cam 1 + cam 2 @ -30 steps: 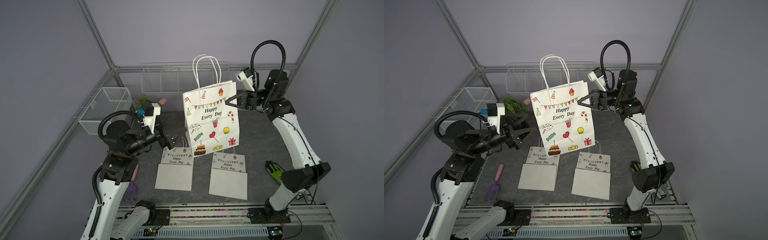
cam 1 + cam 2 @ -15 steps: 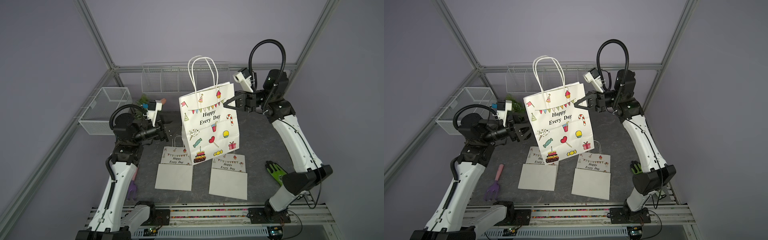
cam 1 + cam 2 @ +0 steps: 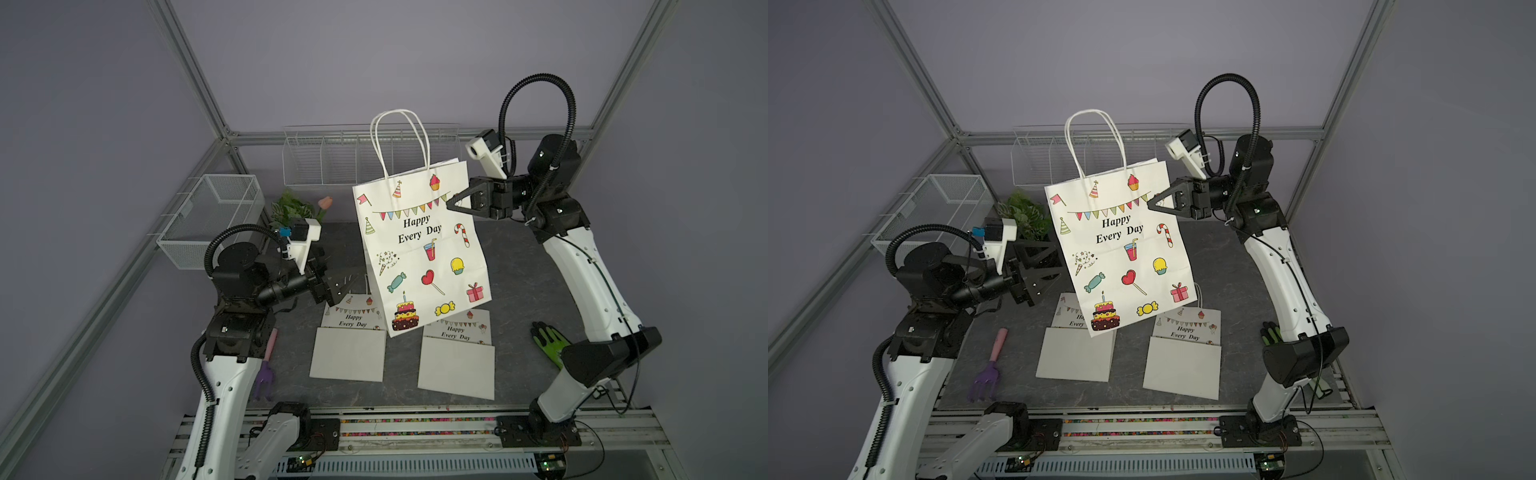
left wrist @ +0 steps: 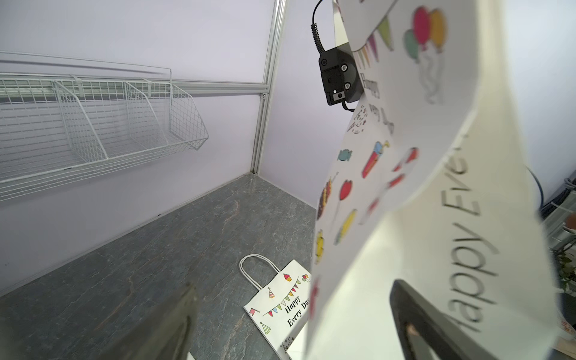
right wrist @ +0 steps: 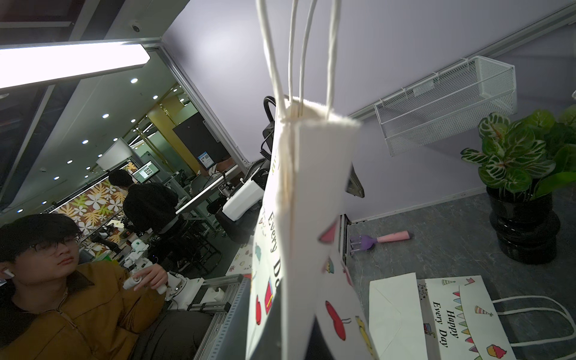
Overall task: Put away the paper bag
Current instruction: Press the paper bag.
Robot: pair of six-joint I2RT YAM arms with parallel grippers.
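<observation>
— The bag, what do you make of it?
— White paper bag point(image 3: 419, 249), "Happy Every Day" in black. Colour prints: bunting, party hats, cupcake, candy cane, layered cake. Two white cord handles point(image 5: 332, 62) stand straight up from the mouth.
— Pose?
— In mid-air, upright but askew. The right gripper point(image 3: 451, 203) pinches its upper side edge, and that corner rides highest.
— Open or folded?
— Seems unfolded and open, side gusset spread out toward the bottom; the edge-on look is blurred, so I won't swear to it.

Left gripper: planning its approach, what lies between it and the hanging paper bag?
Nothing: in a top view, only bare table shows between the left gripper and the paper bag.
</observation>
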